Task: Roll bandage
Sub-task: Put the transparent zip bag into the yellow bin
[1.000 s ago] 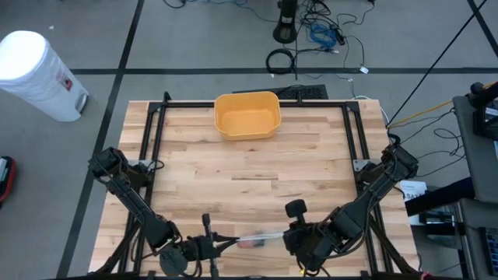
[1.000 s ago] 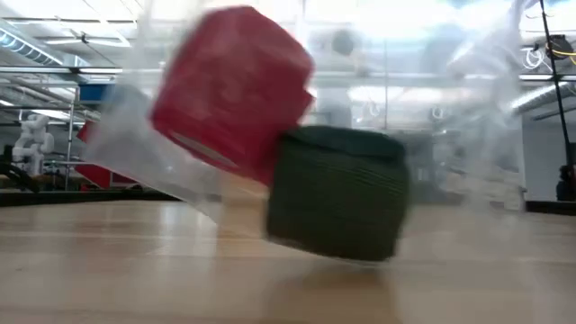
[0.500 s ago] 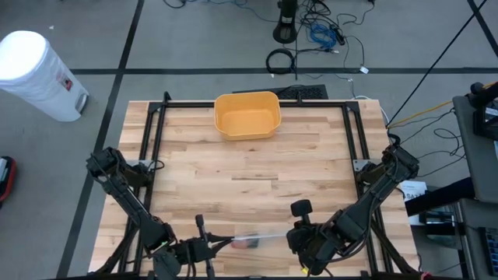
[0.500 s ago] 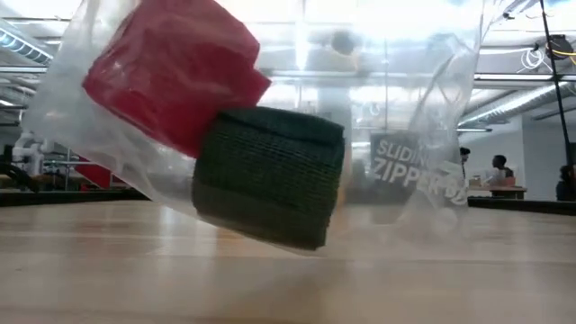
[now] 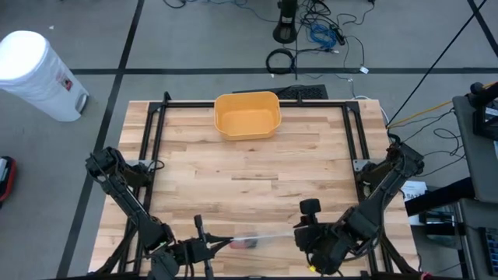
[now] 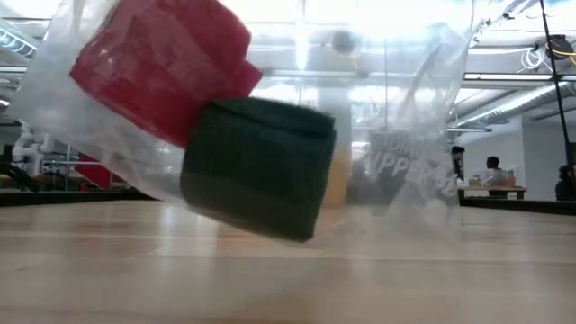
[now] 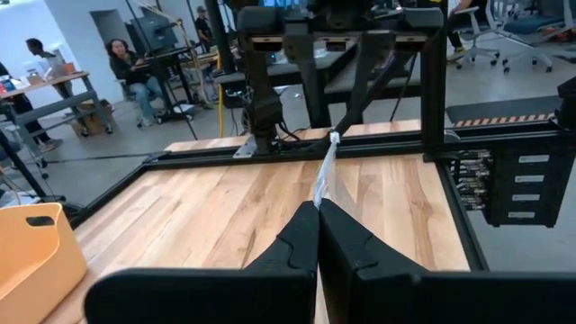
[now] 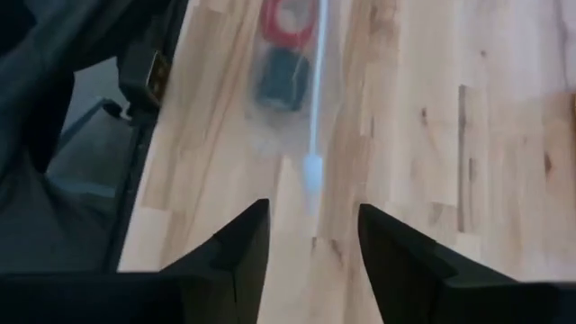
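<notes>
Overhead, table-level and right wrist cameras share the bagged rolls [image 6: 243,135].

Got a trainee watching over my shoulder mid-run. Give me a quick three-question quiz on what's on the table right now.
1. True or false: the right pincer is clamped on the zipper bag.
2. What colours are the two bandage rolls in the bag?
3. Which pincer grips the bag? A) left B) right C) neither

Key
1. False: its fingers stand apart, with the bag's edge lying ahead of them.
2. One red roll, one dark green roll.
3. A: the left pincer is shut on the bag's edge. The yellow bin sits at the far edge, untouched.
</notes>
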